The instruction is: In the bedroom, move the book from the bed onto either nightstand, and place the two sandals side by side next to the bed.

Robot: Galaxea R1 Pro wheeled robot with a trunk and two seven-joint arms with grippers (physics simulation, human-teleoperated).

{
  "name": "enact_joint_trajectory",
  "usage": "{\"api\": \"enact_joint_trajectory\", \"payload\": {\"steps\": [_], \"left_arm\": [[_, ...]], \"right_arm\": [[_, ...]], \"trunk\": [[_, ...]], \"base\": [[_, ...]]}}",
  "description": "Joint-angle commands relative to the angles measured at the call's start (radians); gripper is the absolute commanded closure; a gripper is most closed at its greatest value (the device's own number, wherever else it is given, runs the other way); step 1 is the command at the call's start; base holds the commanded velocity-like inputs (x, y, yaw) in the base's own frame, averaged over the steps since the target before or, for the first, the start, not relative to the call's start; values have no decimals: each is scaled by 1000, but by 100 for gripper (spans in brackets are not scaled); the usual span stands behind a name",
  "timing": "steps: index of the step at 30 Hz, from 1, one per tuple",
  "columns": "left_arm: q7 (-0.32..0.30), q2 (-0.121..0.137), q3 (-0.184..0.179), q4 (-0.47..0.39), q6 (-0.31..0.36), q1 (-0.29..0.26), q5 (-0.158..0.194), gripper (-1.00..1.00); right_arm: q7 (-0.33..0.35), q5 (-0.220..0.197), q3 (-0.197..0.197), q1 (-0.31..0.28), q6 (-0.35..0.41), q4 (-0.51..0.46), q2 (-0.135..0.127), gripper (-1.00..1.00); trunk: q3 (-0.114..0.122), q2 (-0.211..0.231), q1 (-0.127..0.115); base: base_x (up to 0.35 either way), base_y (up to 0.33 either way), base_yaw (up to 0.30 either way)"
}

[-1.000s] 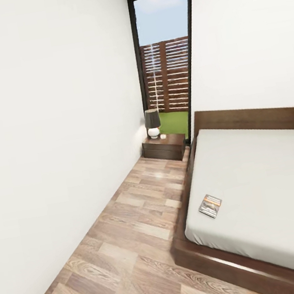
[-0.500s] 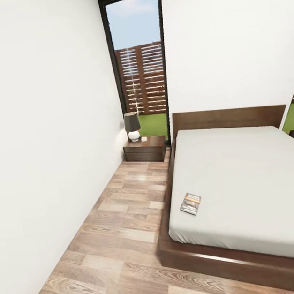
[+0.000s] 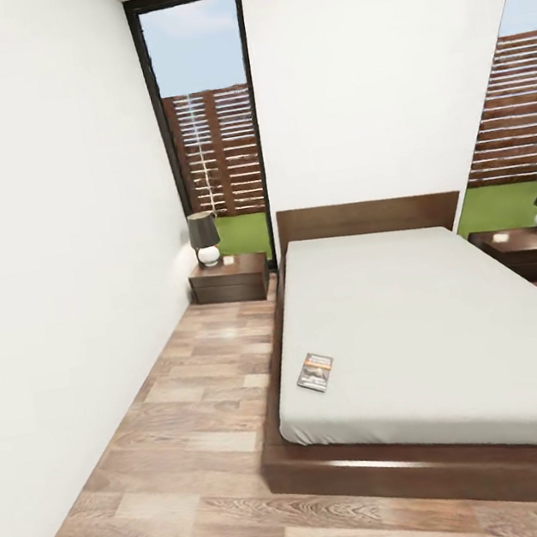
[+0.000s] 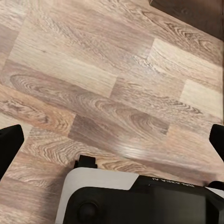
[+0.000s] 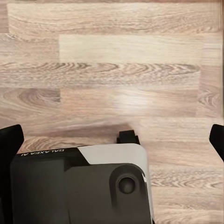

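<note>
Currently, the thin dark-grey paperback book (image 3: 315, 372) is lying near the grey-mattressed wooden bed's (image 3: 452, 335) foot-end corner; both grippers' fingers are standing apart over plank flooring (image 4: 116, 84).

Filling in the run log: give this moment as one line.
phase: approaching bed | book: on mattress, near corner | nightstand: left of headboard | left end effector: open, empty | right end effector: open, empty
</note>
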Motion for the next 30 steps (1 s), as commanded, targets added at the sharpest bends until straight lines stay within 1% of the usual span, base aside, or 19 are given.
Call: {"api": "enact_joint_trajectory", "payload": {"steps": [1,18,27,30], "left_arm": [[-7,0,1,1,-2,-1,7,-100],[-7,0,1,1,-2,-1,7,-100],[-7,0,1,1,-2,-1,8,-100],[-7,0,1,1,-2,-1,8,-100]], "right_arm": [[4,-9,1,-2,1,2,0,-100],[4,-9,1,-2,1,2,0,-100],[4,-6,1,-2,1,2,0,-100],[5,-6,1,-2,1,2,0,-100]], "trunk": [[-2,-2,1],[-2,-2,1],[-2,-2,1],[-2,-2,1]], "base": [[0,0,-300],[0,0,-296],[2,0,-28],[132,0,-1]]}}
